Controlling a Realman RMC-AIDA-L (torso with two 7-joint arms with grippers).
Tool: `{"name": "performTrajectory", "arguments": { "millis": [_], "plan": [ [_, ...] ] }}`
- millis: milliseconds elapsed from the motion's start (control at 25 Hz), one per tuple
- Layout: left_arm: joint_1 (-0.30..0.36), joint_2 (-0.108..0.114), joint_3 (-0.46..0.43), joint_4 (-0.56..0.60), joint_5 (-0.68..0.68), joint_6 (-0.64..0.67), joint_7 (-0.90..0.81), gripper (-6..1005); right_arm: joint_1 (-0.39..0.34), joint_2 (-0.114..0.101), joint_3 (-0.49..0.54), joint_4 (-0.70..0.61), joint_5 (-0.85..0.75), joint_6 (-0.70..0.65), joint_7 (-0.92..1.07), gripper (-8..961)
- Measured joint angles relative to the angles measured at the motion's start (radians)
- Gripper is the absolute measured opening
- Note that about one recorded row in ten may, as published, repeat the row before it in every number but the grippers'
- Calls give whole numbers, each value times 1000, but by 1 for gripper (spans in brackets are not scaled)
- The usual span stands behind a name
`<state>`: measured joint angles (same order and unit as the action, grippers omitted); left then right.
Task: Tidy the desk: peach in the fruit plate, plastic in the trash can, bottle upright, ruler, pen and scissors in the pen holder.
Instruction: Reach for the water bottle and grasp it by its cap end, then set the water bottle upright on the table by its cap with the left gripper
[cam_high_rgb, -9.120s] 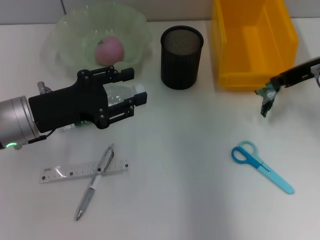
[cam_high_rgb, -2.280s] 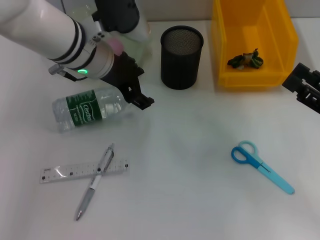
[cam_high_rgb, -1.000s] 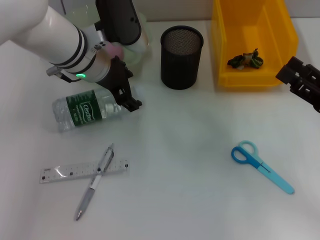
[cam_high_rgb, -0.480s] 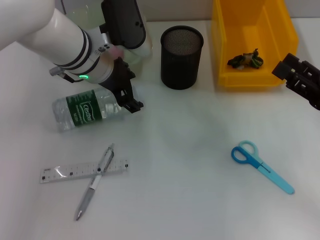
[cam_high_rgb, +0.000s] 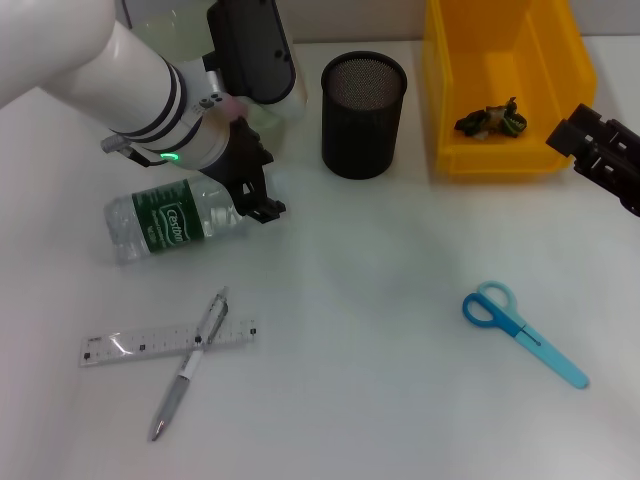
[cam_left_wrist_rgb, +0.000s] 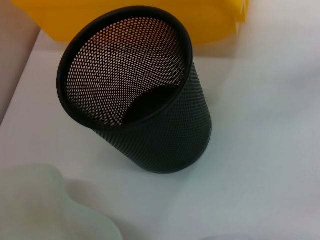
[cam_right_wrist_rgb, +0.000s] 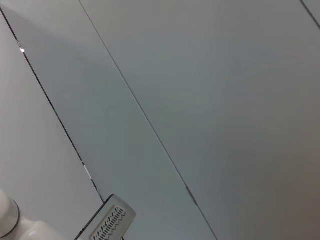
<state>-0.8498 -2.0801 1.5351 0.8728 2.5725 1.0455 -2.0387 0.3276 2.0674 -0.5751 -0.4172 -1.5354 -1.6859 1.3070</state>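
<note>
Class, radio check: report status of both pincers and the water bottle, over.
Left pincer at cap end of the clear green-labelled plastic bottle, which lies flat. Right pincer beside the yellow rectangular bin, carrying nothing. Nothing blocking.

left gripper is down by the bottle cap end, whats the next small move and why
Probably close the left gripper on the cap end of the bottle, ready to tip it upright. The bottle lies on its side on the desk, and the gripper sits right at that end. The plastic is already in the trash can, while the right gripper hangs beside the can.
</note>
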Motion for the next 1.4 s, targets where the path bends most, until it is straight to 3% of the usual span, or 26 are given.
{"name": "performTrajectory", "arguments": {
  "millis": [320, 760, 1400],
  "plan": [
    [0, 0, 0, -1, 0, -5, 8, 521, 1, 0, 0, 0, 1, 0, 0, 781],
    [-2, 0, 25, -15, 0, -27, 9, 521, 2, 2, 0, 0, 0, 0, 0, 781],
    [-3, 0, 51, -15, 0, -34, 12, 435, 2, 2, 0, 0, 1, 0, 1, 782]
  ]
}}
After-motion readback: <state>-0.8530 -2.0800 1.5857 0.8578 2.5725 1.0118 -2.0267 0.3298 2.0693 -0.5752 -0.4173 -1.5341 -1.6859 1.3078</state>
